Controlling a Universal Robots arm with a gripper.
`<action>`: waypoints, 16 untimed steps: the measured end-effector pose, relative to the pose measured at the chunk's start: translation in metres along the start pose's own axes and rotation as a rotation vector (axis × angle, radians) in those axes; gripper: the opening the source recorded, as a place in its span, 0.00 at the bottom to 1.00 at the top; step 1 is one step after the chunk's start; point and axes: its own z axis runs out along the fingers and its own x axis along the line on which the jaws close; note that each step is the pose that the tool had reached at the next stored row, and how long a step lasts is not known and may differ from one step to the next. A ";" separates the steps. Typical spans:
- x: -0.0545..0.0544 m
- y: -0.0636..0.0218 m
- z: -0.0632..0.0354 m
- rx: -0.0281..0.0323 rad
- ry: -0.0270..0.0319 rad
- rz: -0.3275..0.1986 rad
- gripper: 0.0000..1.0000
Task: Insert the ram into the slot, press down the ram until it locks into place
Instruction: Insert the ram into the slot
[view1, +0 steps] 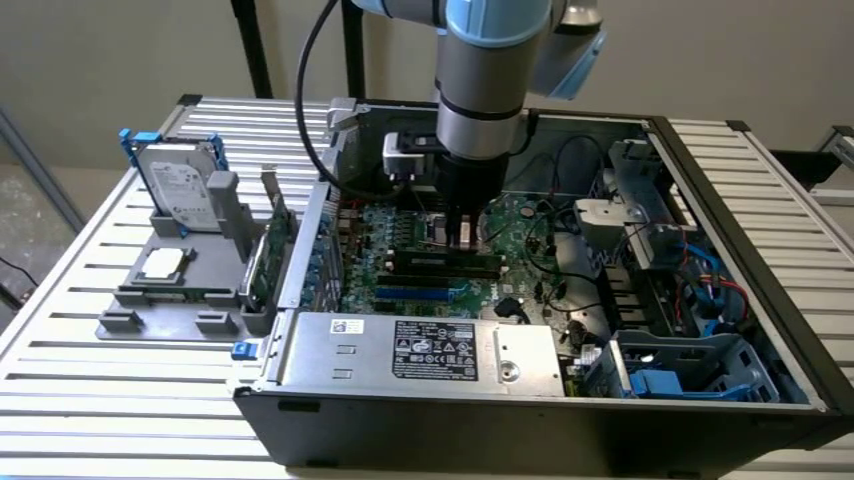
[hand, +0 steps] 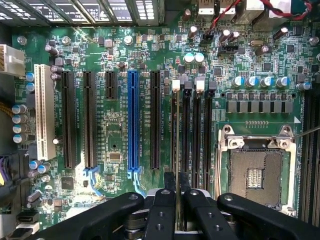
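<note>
— Where was the pincer (view1: 463, 238) at that moment?

— Down inside the open computer case (view1: 534, 425), hanging from the arm (view1: 487, 90) right over the motherboard. The case stood on the slatted table (view1: 80, 330).

— Clenched or released?

— Clenched on the ram (hand: 177, 145). In the wrist view the two black fingers (hand: 162, 212) pinched it between them, and the stick showed edge-on as a thin pale line.

— And where did the ram lie?

— It ran along the slot (hand: 174, 112). That was the outermost of four parallel black ones, on the side away from the processor socket (hand: 256, 172) and towards the blue socket (hand: 132, 120). I could not tell whether it had gone fully home.

— Anything else about?

— On the exterior view's left, a grey tray (view1: 167, 290) on the table carried a hard drive (view1: 180, 185), just beside the case.
</note>
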 end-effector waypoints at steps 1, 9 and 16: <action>0.000 0.0001 0.0004 0.0008 0.0000 0.000 0.14; 0.000 0.0007 0.0025 0.0047 0.0001 0.000 0.14; 0.000 0.0009 -0.0075 0.0033 -0.0002 0.000 0.22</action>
